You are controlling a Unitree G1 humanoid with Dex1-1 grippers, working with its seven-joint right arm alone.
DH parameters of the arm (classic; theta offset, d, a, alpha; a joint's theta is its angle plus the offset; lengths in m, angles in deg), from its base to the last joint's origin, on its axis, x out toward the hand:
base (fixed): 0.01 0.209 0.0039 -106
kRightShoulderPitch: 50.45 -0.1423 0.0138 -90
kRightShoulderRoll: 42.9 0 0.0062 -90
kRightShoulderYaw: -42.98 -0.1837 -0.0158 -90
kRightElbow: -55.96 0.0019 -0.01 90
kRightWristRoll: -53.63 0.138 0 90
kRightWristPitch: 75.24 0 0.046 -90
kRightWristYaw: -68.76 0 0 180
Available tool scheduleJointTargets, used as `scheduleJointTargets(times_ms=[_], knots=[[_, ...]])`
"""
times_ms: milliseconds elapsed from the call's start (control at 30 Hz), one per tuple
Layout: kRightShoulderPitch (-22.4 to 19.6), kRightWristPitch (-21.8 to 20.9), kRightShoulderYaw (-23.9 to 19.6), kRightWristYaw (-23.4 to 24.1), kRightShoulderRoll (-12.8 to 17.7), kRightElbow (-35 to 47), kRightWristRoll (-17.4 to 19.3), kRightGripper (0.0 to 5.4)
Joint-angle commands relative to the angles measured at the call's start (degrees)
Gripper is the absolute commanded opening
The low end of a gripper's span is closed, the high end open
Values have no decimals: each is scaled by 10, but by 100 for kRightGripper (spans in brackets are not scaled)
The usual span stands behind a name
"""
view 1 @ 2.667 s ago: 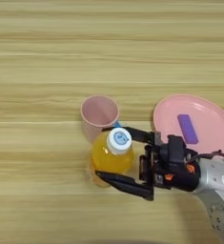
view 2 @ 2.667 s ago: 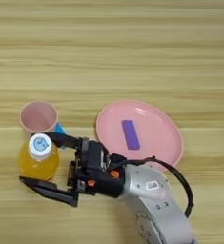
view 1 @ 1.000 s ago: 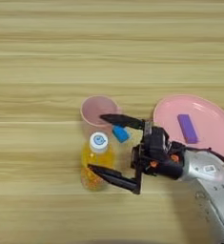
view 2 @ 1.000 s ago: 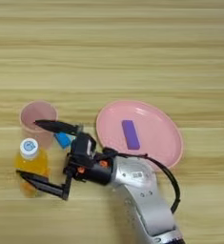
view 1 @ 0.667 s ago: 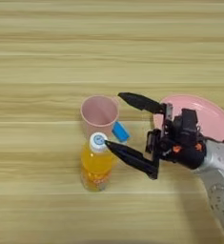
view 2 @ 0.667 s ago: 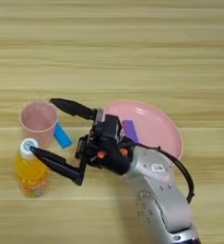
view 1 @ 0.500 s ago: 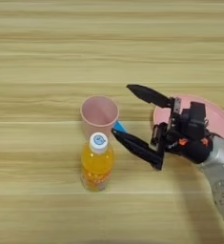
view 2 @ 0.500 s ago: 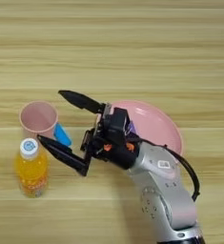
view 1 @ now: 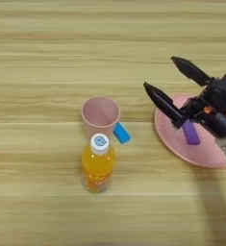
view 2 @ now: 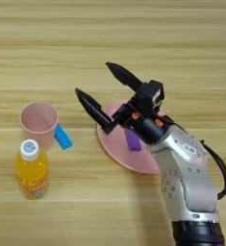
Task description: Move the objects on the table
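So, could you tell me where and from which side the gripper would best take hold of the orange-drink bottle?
Probably around the body of the orange-drink bottle, just below its white cap, coming in level from the bottle's right. It stands upright and its round sides suit two fingers. The pink cup and blue block sit close behind it, while the right side is free. The gripper is open, up over the pink plate.

Orange-drink bottle (view 1: 97, 164) upright on table (view 1: 47, 57); purple block (view 1: 190, 132) on pink plate (view 1: 201, 150)

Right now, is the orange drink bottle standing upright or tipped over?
Upright. The orange-drink bottle stands on its base on the table, white cap up, just in front of the pink cup; nothing touches it.
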Motion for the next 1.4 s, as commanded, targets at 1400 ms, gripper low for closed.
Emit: scheduleJointTargets(times_ms=[1400], knots=[[-26,139,-3,134,67,-185,-210,537]])
